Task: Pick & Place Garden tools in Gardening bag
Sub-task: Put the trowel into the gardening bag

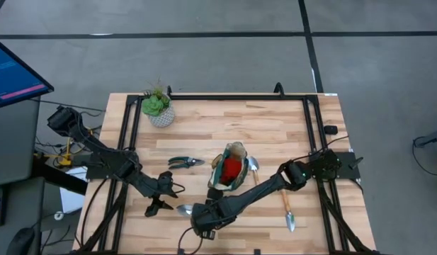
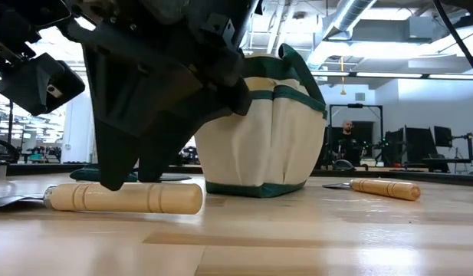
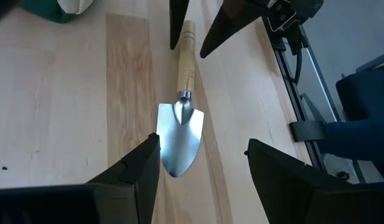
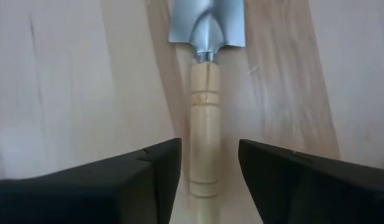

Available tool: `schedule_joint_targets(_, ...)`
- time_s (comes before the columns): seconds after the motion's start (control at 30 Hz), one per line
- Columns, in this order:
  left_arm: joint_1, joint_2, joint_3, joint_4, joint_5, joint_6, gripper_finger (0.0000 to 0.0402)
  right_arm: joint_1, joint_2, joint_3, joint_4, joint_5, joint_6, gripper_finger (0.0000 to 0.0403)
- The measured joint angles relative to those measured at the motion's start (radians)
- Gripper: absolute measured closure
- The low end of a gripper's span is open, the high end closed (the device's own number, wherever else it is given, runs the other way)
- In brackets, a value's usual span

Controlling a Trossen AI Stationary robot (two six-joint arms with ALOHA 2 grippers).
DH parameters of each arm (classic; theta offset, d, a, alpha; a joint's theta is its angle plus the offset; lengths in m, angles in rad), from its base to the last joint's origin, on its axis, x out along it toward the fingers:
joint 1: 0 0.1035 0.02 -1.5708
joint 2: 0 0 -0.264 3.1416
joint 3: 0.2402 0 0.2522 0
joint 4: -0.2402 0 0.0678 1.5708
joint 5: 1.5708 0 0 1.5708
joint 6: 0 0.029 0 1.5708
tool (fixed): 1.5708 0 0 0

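Note:
A wooden-handled trowel (image 1: 184, 210) with a silver blade lies flat on the table near its front edge. My right gripper (image 4: 209, 171) reaches down over the trowel's handle (image 4: 204, 143), open, one finger on each side, with a small gap on both sides. My left gripper (image 3: 204, 171) hovers open just left of the trowel, facing its blade tip (image 3: 179, 165). The olive and beige gardening bag (image 1: 229, 173) stands upright behind, with a red item (image 1: 233, 168) inside it.
Pruning shears (image 1: 184, 162) lie left of the bag. A second trowel (image 1: 253, 166) rests beside the bag's right side, and a third (image 1: 287, 209) lies near the front right. A potted plant (image 1: 160, 112) stands at the far left. A person (image 2: 347, 142) is in the room behind.

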Motion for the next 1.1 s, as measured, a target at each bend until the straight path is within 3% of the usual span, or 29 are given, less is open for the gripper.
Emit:
schedule_joint_targets(0.17, 0.000, 0.000, 0.000, 0.000, 0.000, 0.002, 0.0204, -0.016, 0.000, 0.000, 0.005, 0.000, -0.021, 0.0251)
schedule_joint_targets(0.4, 0.000, 0.000, 0.000, 0.002, 0.000, 0.005, 0.0204, -0.025, 0.036, 0.002, 0.048, -0.122, -0.052, 0.0226)
schedule_joint_targets(0.53, 0.000, 0.000, 0.000, 0.002, 0.000, 0.006, 0.0204, -0.025, 0.041, 0.005, 0.025, -0.129, -0.037, 0.0216)
schedule_joint_targets(0.63, 0.000, 0.000, 0.000, 0.002, 0.000, 0.006, 0.0204, -0.025, 0.041, 0.004, 0.007, -0.126, -0.035, 0.0245)
schedule_joint_targets(0.77, 0.000, 0.000, 0.000, 0.002, 0.000, 0.006, 0.0204, -0.028, 0.035, 0.002, -0.005, -0.133, -0.009, 0.0356)
schedule_joint_targets(1.1, 0.000, -0.069, -0.001, 0.012, 0.000, -0.043, 0.0204, -0.023, 0.049, 0.098, -0.024, -0.068, 0.056, 0.0348)
